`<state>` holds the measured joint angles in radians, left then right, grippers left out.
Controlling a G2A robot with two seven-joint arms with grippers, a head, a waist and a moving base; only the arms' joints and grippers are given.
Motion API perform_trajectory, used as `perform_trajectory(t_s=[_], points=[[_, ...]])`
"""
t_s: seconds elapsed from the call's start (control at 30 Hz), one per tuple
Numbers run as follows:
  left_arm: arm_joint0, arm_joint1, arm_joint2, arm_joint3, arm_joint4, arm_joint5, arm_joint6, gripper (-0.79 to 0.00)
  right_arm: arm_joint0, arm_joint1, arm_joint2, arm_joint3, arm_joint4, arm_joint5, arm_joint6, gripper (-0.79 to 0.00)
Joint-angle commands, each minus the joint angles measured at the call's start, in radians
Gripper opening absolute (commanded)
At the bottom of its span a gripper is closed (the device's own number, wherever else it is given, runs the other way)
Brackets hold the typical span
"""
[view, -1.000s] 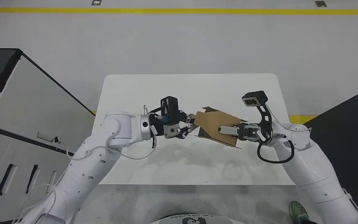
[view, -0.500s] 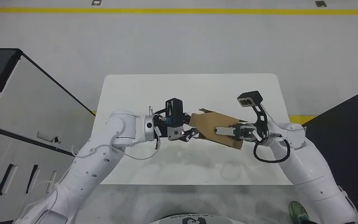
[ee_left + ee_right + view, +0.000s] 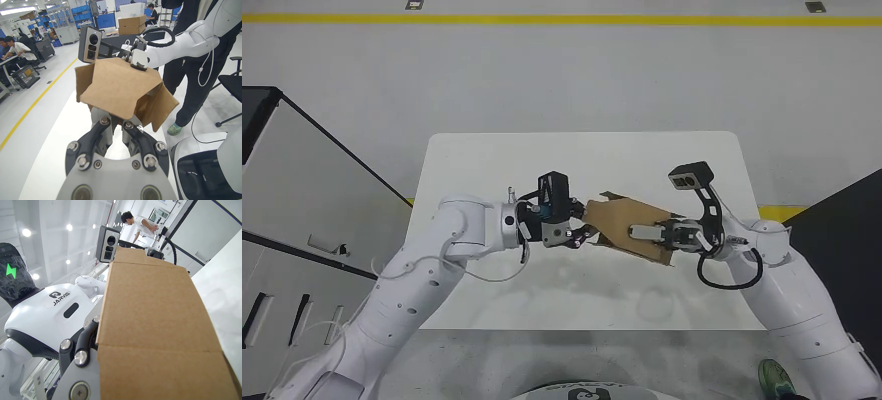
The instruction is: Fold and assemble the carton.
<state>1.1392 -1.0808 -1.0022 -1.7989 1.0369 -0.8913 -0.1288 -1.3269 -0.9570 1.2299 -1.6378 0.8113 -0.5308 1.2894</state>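
Observation:
A brown cardboard carton (image 3: 627, 225) is held above the middle of the white table (image 3: 492, 170), partly folded, with loose flaps at the end facing my left arm. My right gripper (image 3: 654, 233) is shut on the carton's top panel at the other end. Its white upper finger (image 3: 139, 62) lies on the cardboard. The carton (image 3: 151, 323) hides most of that gripper from its own wrist, with one finger link (image 3: 87, 332) beside the panel's edge. My left gripper (image 3: 115, 122) is shut, its tips tucked under a drooping flap of the carton (image 3: 121, 85). From above, this gripper (image 3: 582, 237) touches the carton's open end.
A light grey cabinet (image 3: 282, 180) stands off the table's left side. A yellow floor line (image 3: 562, 18) runs beyond the far edge. A person in dark clothes (image 3: 189, 85) stands by the table. Bare tabletop lies around the carton on all sides.
My left gripper edged closer to the carton's open end and rolled slightly. The carton's near flap dipped, then rose again. My right gripper kept its hold and shifted a little left.

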Motion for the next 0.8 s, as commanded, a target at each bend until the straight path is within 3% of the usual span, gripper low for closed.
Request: perform_trajectory(t_s=[0.0,0.57,0.6,0.63,0.77], points=[[0.005,0.003,-0.015,-0.002,0.005,0.004,0.002,-0.785,-0.005,0.001,0.011,-0.004,0.000,-0.001,-0.001,-0.785],[0.070,0.023,-0.145,-0.021,0.028,0.021,0.078,-0.785,-0.046,0.002,0.079,-0.026,0.066,-0.011,-0.011,-0.785],[0.071,0.024,-0.148,-0.019,0.040,0.019,0.068,-0.453,-0.046,0.002,0.079,-0.026,0.066,-0.011,-0.011,-0.785],[0.071,0.024,-0.148,-0.019,0.040,0.019,0.068,0.000,-0.046,0.002,0.079,-0.026,0.066,-0.011,-0.011,-0.785],[0.071,0.024,-0.148,-0.019,0.040,0.019,0.068,0.000,-0.046,0.002,0.079,-0.026,0.066,-0.011,-0.011,-0.785]])
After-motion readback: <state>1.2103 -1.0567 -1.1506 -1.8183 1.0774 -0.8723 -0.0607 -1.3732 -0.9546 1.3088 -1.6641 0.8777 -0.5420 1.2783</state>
